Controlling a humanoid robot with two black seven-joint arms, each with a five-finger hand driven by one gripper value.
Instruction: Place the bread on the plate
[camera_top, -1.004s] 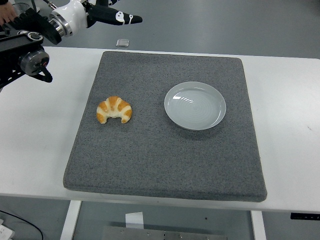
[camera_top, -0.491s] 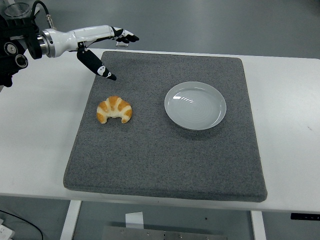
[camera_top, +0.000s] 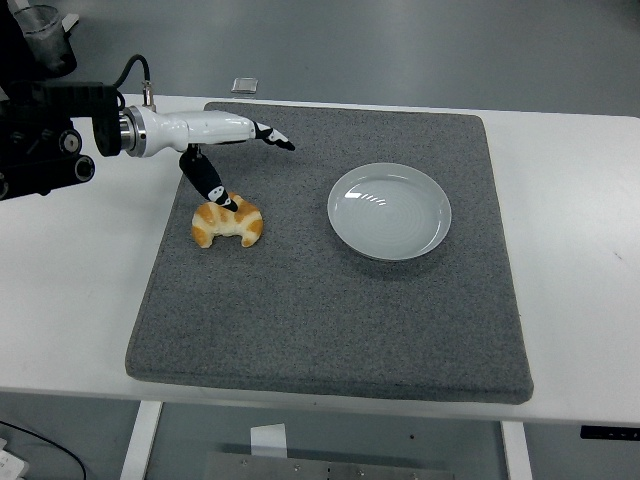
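Note:
A golden croissant (camera_top: 228, 222) lies on the left part of the grey mat (camera_top: 330, 300). A pale round plate (camera_top: 390, 211) sits on the mat to its right, with nothing on it. My left hand (camera_top: 235, 160) reaches in from the left, just above the croissant. Its fingers are spread open, the long fingers (camera_top: 272, 138) pointing right and the thumb (camera_top: 210, 181) pointing down, its tip at the croissant's top. It holds nothing. The right arm is out of view.
The mat lies on a white table (camera_top: 580, 230). A small grey square object (camera_top: 245, 85) lies on the floor beyond the table's far edge. The black arm body (camera_top: 40, 140) fills the upper left corner.
My left hand has come down and forward from the upper left to just above the croissant. The croissant and plate have not moved.

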